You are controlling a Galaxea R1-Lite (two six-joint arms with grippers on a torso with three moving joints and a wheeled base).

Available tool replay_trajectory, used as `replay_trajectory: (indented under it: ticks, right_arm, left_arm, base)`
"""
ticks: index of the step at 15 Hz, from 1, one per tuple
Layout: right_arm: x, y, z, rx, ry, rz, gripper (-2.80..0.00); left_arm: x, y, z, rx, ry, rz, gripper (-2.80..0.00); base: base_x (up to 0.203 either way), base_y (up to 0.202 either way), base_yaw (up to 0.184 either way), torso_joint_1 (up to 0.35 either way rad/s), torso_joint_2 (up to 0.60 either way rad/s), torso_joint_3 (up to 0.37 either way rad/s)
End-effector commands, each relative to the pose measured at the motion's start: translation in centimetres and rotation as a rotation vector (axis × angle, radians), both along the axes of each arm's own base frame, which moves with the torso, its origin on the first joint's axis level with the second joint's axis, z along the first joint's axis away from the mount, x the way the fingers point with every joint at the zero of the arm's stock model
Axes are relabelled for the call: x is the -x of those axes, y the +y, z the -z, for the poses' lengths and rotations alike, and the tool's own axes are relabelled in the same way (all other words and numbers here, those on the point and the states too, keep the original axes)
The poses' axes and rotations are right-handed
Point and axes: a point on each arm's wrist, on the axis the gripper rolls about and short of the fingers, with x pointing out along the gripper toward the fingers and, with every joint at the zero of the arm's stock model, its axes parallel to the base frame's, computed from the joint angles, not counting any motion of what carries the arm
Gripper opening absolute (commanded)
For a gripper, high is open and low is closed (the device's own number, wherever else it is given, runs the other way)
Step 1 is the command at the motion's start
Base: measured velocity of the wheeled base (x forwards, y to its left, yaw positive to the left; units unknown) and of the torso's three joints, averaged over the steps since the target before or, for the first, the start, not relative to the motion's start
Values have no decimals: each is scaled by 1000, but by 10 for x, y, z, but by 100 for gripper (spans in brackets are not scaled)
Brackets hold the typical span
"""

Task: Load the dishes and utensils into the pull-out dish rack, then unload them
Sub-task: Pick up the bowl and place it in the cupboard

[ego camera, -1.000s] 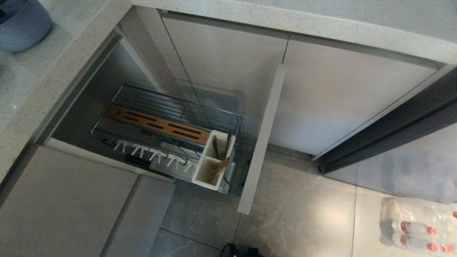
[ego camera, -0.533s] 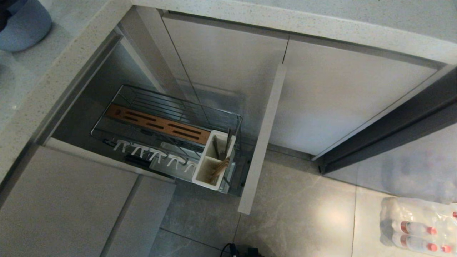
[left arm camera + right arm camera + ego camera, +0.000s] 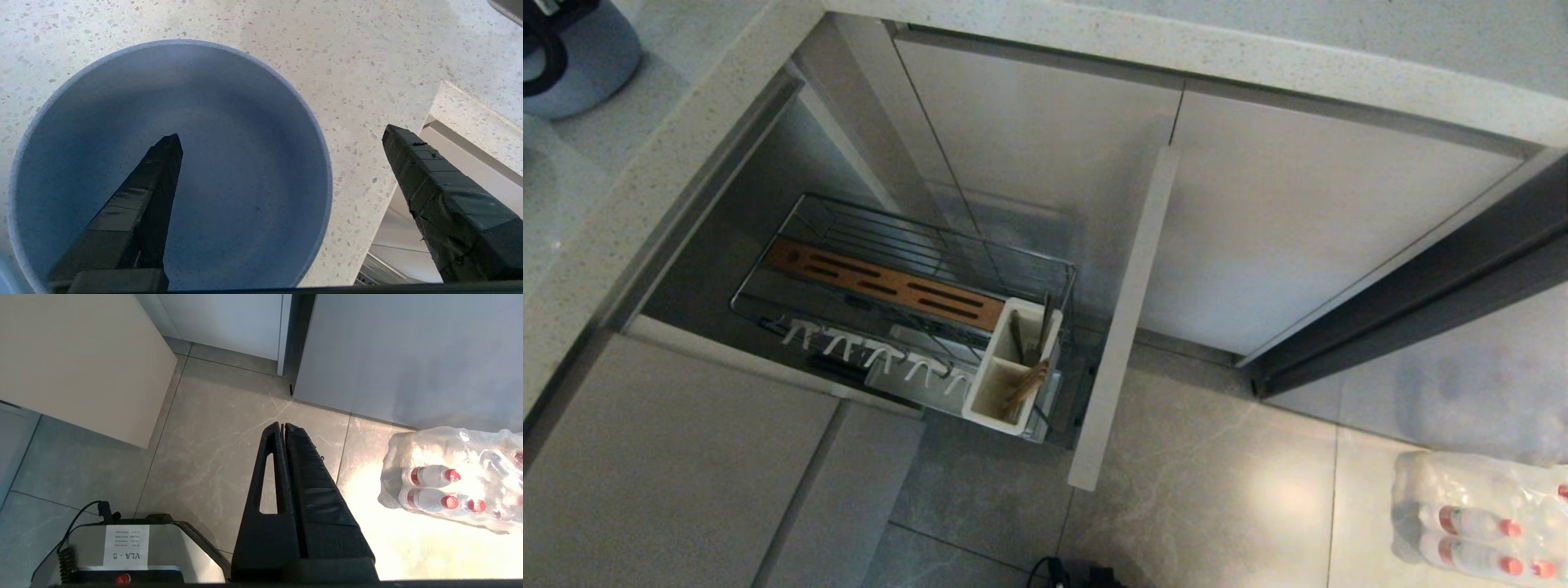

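Right now the left gripper (image 3: 282,139) hangs over the blue bowl (image 3: 229,163) with its fingers spread wide, one fingertip above the bowl's inside and the other outside the rim over the speckled surface (image 3: 367,61). That straddle looks like the setup for a rim pinch, so a good grasp probably means lowering until the wall sits between the fingers, then closing gently; the matte wall is likely to slip if caught only at the lip. The bowl rests near the surface's edge, so a sideways nudge could push it off.

Below, the pull-out dish rack (image 3: 915,286) stands drawn out from the cabinet, its white caddy (image 3: 1013,367) already carrying the chopsticks (image 3: 1025,384). The right gripper (image 3: 284,428) is parked with fingers pressed together above the tiled floor (image 3: 204,457), beside a wrapped pack of bottles (image 3: 453,477).
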Motion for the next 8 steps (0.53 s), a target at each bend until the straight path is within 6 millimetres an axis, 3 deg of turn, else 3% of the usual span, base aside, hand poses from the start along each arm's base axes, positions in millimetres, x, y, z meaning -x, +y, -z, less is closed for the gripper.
replay_trajectory:
  ticks: [1, 8]
  right_arm:
    - [0, 0, 0, 0, 1, 0, -280]
    - [0, 0, 0, -1, 1, 0, -280]
  left_arm:
    - [0, 0, 0, 0, 3, 0, -280]
    - [2, -1, 1, -5, 0, 1, -280]
  base:
    - [0, 0, 0, 0, 0, 0]
    - [0, 0, 0, 0, 0, 0]
